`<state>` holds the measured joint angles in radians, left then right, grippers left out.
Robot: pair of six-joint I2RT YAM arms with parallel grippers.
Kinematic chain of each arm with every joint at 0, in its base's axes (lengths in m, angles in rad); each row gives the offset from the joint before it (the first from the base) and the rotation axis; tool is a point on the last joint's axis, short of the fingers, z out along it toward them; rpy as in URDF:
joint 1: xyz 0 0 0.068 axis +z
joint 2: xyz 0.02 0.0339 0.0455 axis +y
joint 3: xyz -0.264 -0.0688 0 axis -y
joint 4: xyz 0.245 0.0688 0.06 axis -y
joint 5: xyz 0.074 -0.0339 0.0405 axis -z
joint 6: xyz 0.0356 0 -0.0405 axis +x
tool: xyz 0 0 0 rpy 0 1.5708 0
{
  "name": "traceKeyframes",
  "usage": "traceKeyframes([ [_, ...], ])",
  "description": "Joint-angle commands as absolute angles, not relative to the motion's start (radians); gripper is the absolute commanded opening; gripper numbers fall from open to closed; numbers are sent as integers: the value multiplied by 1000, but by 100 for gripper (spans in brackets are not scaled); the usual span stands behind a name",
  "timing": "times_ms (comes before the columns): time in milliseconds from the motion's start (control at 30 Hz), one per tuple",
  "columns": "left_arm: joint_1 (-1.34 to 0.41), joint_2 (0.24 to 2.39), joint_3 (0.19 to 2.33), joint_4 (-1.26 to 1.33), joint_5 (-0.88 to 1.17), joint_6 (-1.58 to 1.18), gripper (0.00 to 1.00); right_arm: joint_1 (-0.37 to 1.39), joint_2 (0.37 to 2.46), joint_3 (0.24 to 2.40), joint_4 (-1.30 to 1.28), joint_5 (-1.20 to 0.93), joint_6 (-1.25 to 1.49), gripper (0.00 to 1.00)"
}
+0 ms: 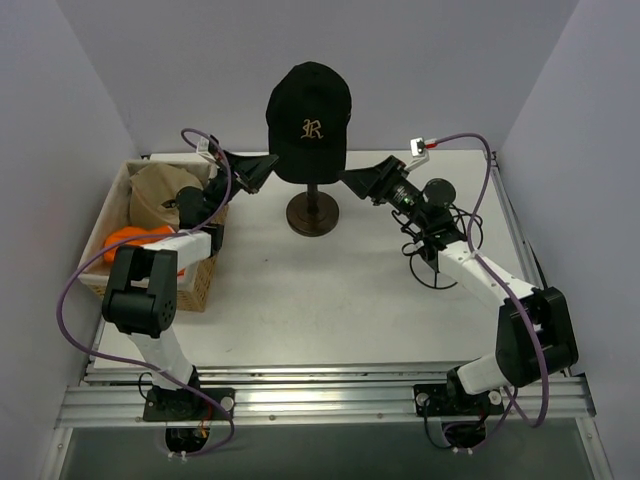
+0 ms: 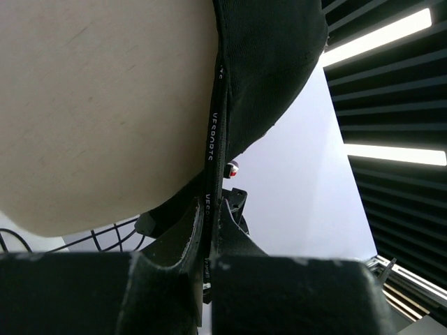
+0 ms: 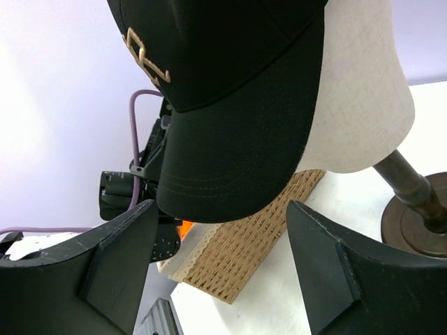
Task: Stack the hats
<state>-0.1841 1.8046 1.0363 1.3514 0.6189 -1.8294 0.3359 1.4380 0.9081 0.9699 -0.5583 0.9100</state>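
- Starting with the counter, we see it carrying everything: a basket on its left side and a head form on a stand toward the back middle.
- The woven basket serves as the supply bin, which is why the spare hats lie in it, next to the left arm.
- The cream head form stands raised on its dark stand, so we judge it to be the place where the stack is built.
- The black cap with the gold "R" sits on the form with its brim pointing down and forward. It looks like the bottom layer of the stack.
- The tan cap lies in the basket, well apart from the form and not yet stacked.
- The orange hat lies in the basket just in front of the tan cap.
- The left claw is clenched on the black cap's lower edge band beside the form, probably to tug the fabric down snugly.
- The right claw is released, its fingers spread either side of the brim without touching it. We judge it is ready to steady or straighten the cap.
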Motion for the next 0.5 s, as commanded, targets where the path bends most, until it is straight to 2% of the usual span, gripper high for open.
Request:
traceKeyframes([
  [0,-170,1839,977,1519,588,-1832,2,347,1442,956,1054,-569,908,70],
  [467,-173,1864,937,1514,595,-1783,2,348,1414,963,989,-554,864,70],
])
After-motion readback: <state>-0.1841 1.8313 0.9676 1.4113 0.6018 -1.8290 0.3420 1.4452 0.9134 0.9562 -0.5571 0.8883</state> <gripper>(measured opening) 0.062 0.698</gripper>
